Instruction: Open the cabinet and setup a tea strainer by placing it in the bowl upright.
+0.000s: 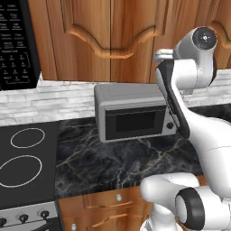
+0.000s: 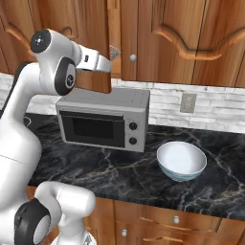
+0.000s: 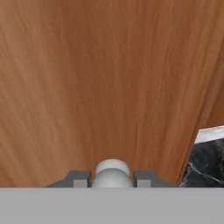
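Between the gripper's (image 3: 112, 178) closed-in fingertips sits the cabinet's (image 3: 96, 87) round silver knob (image 3: 112, 173), door barely opened, while the bowl (image 2: 182, 160) waits empty on the worktop (image 2: 119, 172) below, strainer unplaced.

You see the cabinet (image 2: 167, 38) cut off by the top edge, its inside mostly hidden behind the doors. The arm hides the microwave's (image 1: 131, 118) right end in the left base view, and the stove (image 1: 25, 167) runs off the left edge.

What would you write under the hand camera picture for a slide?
Pincer closed around the round silver knob of the wooden cabinet, door panel close ahead.
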Available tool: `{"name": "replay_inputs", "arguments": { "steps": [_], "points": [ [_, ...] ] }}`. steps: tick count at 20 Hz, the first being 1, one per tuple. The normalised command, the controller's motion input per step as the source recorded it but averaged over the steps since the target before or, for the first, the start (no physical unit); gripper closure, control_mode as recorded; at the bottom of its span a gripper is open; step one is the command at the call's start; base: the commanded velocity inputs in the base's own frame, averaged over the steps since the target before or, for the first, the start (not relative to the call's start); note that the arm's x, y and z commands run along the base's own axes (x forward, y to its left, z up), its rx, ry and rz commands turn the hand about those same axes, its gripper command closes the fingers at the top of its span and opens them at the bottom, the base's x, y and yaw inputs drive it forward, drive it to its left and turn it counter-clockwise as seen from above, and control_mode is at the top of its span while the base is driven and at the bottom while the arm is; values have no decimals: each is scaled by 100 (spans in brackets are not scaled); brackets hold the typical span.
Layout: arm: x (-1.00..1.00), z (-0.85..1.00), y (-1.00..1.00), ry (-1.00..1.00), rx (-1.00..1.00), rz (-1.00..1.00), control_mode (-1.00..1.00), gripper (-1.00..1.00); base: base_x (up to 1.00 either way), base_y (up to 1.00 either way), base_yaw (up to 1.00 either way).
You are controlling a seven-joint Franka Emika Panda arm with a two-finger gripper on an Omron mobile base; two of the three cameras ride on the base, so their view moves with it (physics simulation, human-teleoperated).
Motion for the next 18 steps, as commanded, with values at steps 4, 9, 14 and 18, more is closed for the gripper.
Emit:
{"name": "replay_inputs", "arguments": {
  "steps": [4, 9, 14, 18],
  "points": [
    [-99, 19, 22, -3, 0, -10, -100, 100, 0, 0, 0],
    [-100, 21, 28, -1, 0, -8, -100, 100, 0, 0, 0],
    [-100, 13, 35, 0, 0, -2, -100, 100, 0, 0, 0],
    [-99, 1, 42, -1, 0, 0, -100, 100, 0, 0, 0]
  ]
}}
